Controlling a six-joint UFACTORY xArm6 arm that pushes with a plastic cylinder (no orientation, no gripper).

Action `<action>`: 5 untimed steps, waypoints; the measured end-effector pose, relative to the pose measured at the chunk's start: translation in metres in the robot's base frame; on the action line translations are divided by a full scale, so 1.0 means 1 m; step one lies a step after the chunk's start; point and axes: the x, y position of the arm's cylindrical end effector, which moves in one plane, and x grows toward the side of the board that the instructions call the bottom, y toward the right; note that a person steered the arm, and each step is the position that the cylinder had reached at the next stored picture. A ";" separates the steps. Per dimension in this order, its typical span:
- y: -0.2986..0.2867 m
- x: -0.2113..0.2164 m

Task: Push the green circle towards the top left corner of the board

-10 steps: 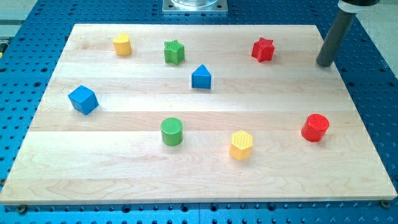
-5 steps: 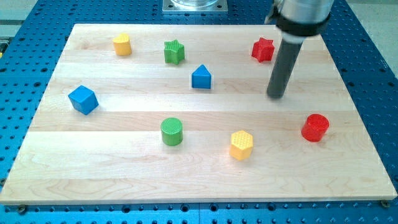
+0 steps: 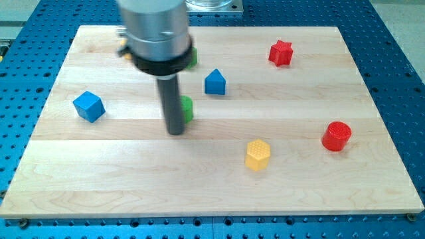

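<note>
So I'm reading this as the pushing step, with the circle already shoved some way up the board. The green circle (image 3: pixel 188 109) is sitting a bit left of the middle of the wooden desk (image 3: pixel 299 189), and the rod is covering most of it, so only a sliver is poking out on the view's right. My tip (image 3: pixel 175 131) is moving just beside it, on its lower-left side. I can't tell if they're actually touching.

No claw is showing here, only the plain rod, so there's no released or clenched state to report.

That side is the problem, I think. Pushing from there would be sending the circle towards the view's right, away from the top left corner. The next move is probably calling for the tip to be swinging round the view's bottom of the circle to its lower-right side, then driving diagonally up and left.

Stuff around:
- The green star (image 3: pixel 192 58) is peeking out behind the arm's fat body, close to the route.
- A yellow block (image 3: pixel 122 48), shape hidden, is sitting near that corner and may be getting in the way.
- The blue cube (image 3: pixel 87 106) is off to the left.
- The blue triangle-ish block (image 3: pixel 214 82) is just up and right of the circle.
- The red star (image 3: pixel 281 52), red circle (image 3: pixel 337 136) and yellow hexagon (image 3: pixel 257 154) are well apart from it all.
</note>
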 end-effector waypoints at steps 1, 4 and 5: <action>0.025 -0.016; -0.064 -0.050; -0.050 -0.051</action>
